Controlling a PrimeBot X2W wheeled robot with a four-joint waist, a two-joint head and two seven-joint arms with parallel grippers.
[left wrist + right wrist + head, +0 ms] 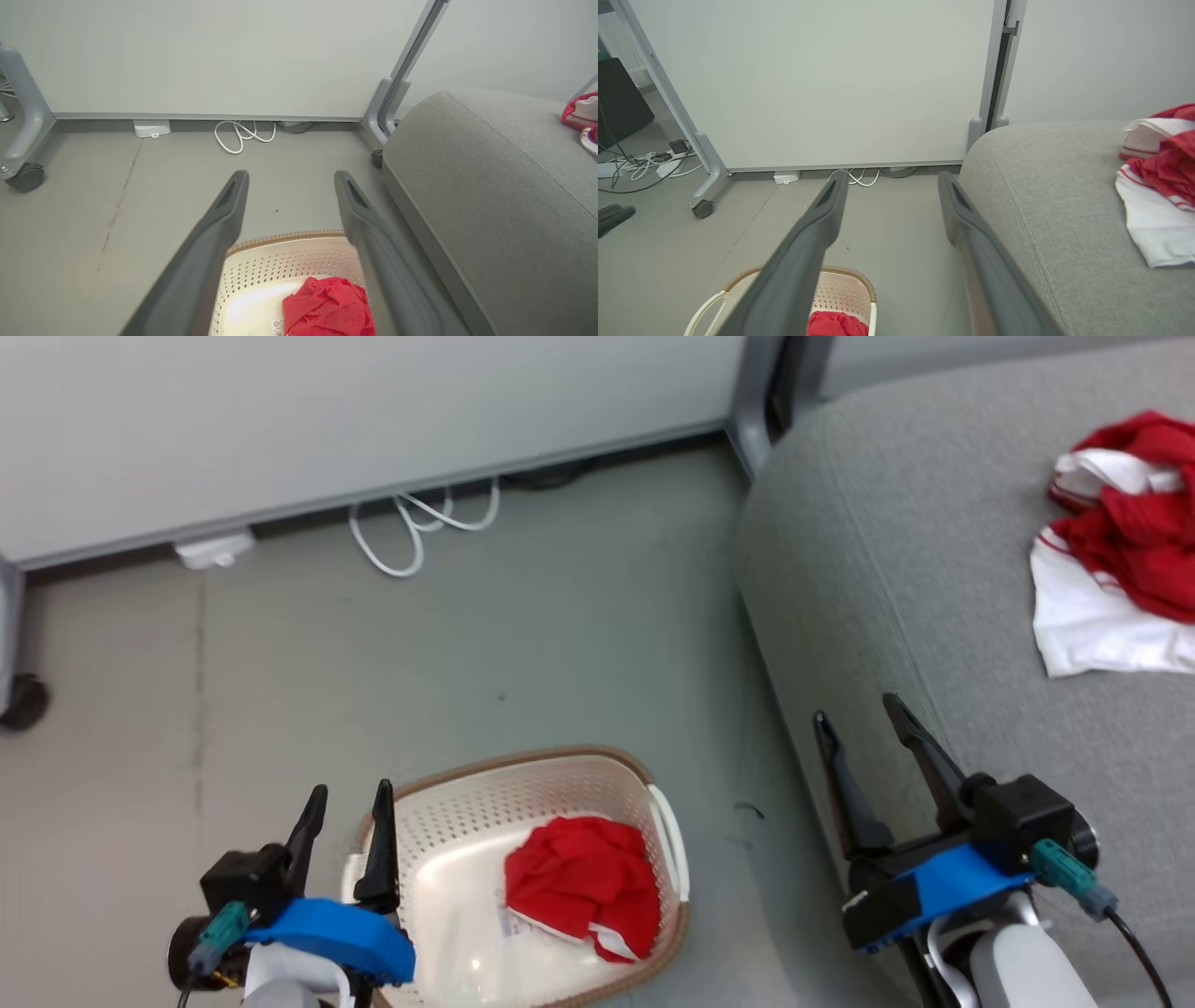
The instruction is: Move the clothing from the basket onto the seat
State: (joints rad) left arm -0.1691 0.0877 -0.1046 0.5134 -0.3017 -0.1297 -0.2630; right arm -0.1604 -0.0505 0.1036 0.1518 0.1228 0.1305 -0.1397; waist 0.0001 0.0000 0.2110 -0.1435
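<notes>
A crumpled red garment (583,882) with white trim lies in the cream basket (448,821) on the floor, and the left wrist view shows that red garment (329,308) in the basket (280,261) too. A second red and white garment (1120,551) rests on the grey seat (896,579) at the far right, the same garment (1162,186) showing in the right wrist view. My left gripper (351,798) stands open over the basket's left rim, empty. My right gripper (856,711) is open and empty above the seat's front edge.
A white partition wall runs along the back with a grey post (752,401) beside the seat. A coiled white cable (420,527) and a white adapter (215,551) lie at its base. A caster wheel (23,700) sits at the far left.
</notes>
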